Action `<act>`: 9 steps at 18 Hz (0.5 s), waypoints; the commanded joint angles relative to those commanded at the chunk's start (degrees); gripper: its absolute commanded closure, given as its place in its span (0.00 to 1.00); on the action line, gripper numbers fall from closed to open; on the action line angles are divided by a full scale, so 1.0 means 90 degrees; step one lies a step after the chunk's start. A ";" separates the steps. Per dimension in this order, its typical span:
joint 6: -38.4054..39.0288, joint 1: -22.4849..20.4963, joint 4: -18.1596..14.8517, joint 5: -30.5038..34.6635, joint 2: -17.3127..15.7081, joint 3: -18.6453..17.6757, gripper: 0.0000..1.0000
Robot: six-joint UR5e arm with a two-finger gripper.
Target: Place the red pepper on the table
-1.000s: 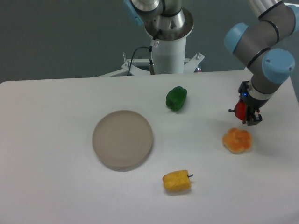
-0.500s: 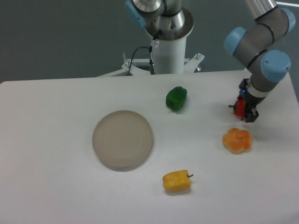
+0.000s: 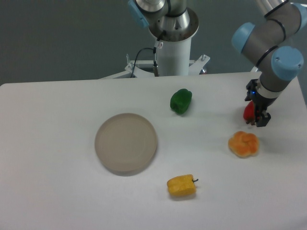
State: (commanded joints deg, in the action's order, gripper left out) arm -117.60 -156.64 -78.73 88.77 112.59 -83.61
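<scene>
**Red pepper near the right edge, release already made**

Fixed camera, now: end effector [image 3: 256,114] open and rising off the red pepper [image 3: 249,112], which is seen against the white surface [image 3: 57,191] near its right edge, with the orange pepper [image 3: 243,144] close below in the picture. Whether the red pepper touches the surface: cannot tell. Elsewhere, green pepper [image 3: 181,101] toward the back, round plate [image 3: 125,143] at centre-left, yellow pepper [image 3: 181,186] toward the front, all well apart from the arm.

Against the pictures half a second and a second back: wrist shifted slightly right, pepper seen a little right of its former spot, everything else unmoved. Judged meaning: release done, with only the arm's withdrawal left, and some risk of nudging the orange pepper nearby
</scene>
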 joint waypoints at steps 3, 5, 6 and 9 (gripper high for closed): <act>0.0418 0.0420 -0.0139 0.0127 0.0020 0.0481 0.00; 0.0760 0.0655 -0.0139 0.0157 0.0010 0.0560 0.00; 0.0955 0.0801 -0.0139 0.0157 -0.0009 0.0560 0.00; 0.1580 0.1240 -0.0120 0.0147 -0.0049 0.0667 0.00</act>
State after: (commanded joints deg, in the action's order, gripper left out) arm -103.38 -145.47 -79.80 90.09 112.15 -77.61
